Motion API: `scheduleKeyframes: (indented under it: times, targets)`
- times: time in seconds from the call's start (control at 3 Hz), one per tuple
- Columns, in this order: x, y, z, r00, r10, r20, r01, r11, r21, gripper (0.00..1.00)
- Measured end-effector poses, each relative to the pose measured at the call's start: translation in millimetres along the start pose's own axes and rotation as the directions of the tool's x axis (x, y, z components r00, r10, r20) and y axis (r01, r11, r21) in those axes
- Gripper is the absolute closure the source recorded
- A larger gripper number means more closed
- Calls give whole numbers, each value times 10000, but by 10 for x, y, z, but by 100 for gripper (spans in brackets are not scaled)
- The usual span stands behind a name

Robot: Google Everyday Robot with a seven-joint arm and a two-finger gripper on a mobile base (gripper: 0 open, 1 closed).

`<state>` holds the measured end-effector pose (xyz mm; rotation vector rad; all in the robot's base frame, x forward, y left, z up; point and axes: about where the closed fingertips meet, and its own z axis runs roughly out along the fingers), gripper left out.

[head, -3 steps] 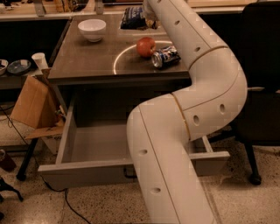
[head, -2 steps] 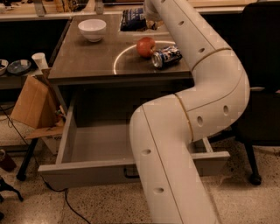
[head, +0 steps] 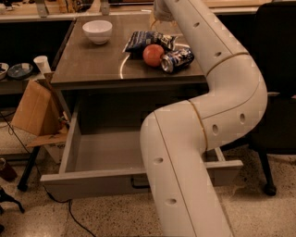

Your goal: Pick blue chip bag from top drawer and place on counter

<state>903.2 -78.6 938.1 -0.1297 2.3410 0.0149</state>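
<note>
The blue chip bag (head: 147, 40) lies flat on the counter (head: 88, 65), just behind a red apple (head: 153, 54) and touching it. My gripper (head: 160, 13) is at the top edge of the view, just above and behind the bag, and is mostly hidden by my own white arm (head: 217, 88). The top drawer (head: 92, 183) is pulled wide open below the counter. Its inside shows nothing in it, and my arm covers its right part. The dark bar handle (head: 138, 184) shows on its front panel.
A blue-and-silver soda can (head: 177, 59) lies on its side right of the apple. A white bowl (head: 97, 31) stands at the counter's back left. A cardboard box (head: 34, 113) and paper cup (head: 41, 64) are on the left, and a black chair (head: 277, 92) on the right.
The chip bag has come forward on the counter from the back edge and now lies against the apple. My arm has shifted slightly to the right.
</note>
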Motion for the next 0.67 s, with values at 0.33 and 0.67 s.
scheduleKeyframes:
  times: [0.33,0.67]
  targets:
    - [-29,-4,-14,9999,21,104,-21,10000,-29,0]
    - [-29,-4,-14,9999,21,104,-21,10000,-29,0]
